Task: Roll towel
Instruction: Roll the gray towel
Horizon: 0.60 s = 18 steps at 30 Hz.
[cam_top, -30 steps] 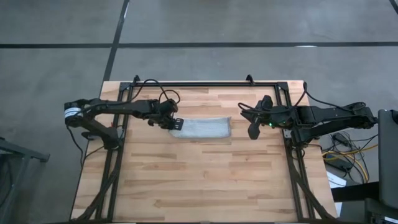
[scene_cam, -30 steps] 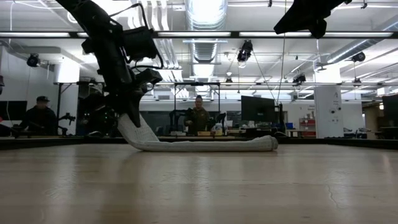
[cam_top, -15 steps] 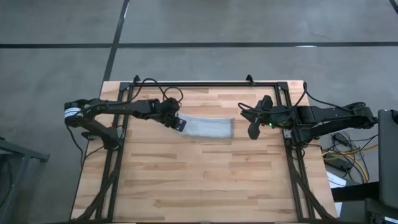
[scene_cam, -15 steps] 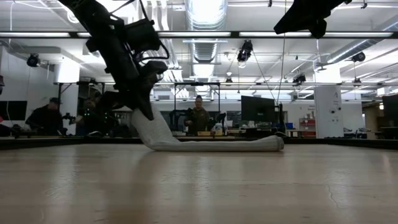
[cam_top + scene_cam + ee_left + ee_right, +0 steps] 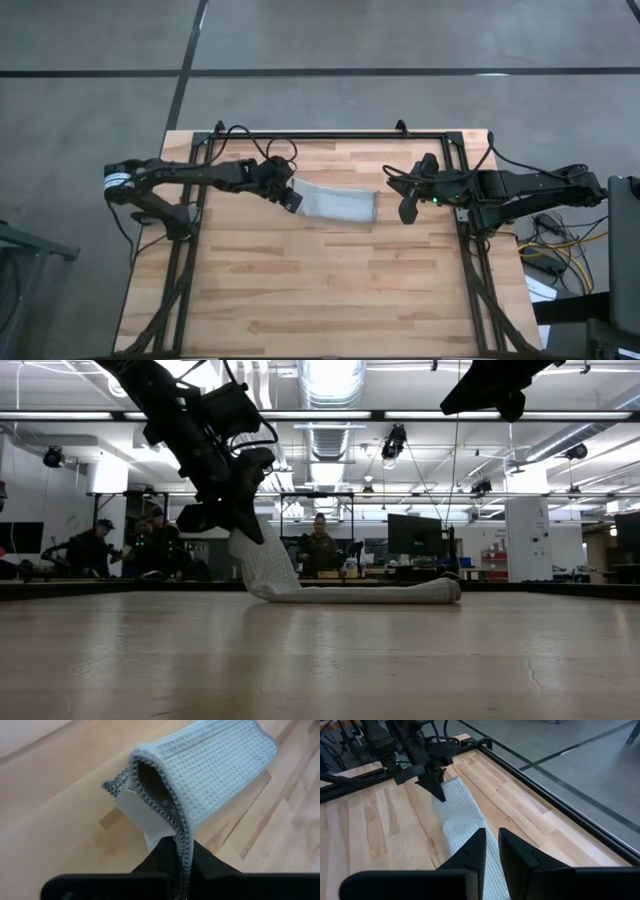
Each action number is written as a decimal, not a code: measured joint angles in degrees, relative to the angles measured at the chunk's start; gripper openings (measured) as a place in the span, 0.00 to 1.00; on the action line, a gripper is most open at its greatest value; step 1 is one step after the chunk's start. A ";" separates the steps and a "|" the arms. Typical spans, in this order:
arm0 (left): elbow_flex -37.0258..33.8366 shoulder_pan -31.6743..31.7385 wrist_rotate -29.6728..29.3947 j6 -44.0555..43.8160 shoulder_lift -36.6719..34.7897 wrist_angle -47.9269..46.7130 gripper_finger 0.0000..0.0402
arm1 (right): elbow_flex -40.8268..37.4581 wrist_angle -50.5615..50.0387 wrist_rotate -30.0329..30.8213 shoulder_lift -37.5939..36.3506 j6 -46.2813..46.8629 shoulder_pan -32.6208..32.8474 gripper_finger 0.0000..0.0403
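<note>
High view: the towel point(image 5: 335, 204) lies as a folded strip on the far half of the counter point(image 5: 320, 300), its long axis running roughly 9 to 3 o'clock, tilted a little so the 9 o'clock end sits farther back. The left claw point(image 5: 290, 196) is at that 9 o'clock end and touches it; the rest of the strip stretches away from it toward 3 o'clock. The right claw point(image 5: 408, 211) hangs just past the 3 o'clock end, near the towel but not touching. So the left arm has the working end, and any rolling, as I judge it, would run along the strip toward the right arm.

Low view: the left claw point(image 5: 243, 520) is clamped on the towel point(image 5: 350, 592) and has its end lifted off the counter; the cloth slopes down from the grip and then lies flat to its far end. The right arm shows only at the top edge, well above the cloth.

Left wrist view: the fingers are pinched tight on the towel's point(image 5: 210, 775) hemmed edge, and the end curls over into an open loop.

Right wrist view: the right claw point(image 5: 491, 847) is nearly closed and holds nothing; the towel point(image 5: 465, 822) runs straight ahead from it to the left claw point(image 5: 436, 789).
</note>
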 joint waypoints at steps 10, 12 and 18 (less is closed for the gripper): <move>0.00 -0.29 -0.22 -0.54 0.00 0.16 0.02 | 0.00 0.00 0.02 0.04 0.00 0.00 0.12; -0.02 -0.29 -0.18 -0.34 0.00 0.64 0.02 | 0.00 0.02 0.02 0.04 0.00 -0.02 0.12; -0.02 -0.29 -0.14 -1.46 0.00 1.10 0.02 | 0.00 0.02 0.02 0.04 0.00 -0.01 0.12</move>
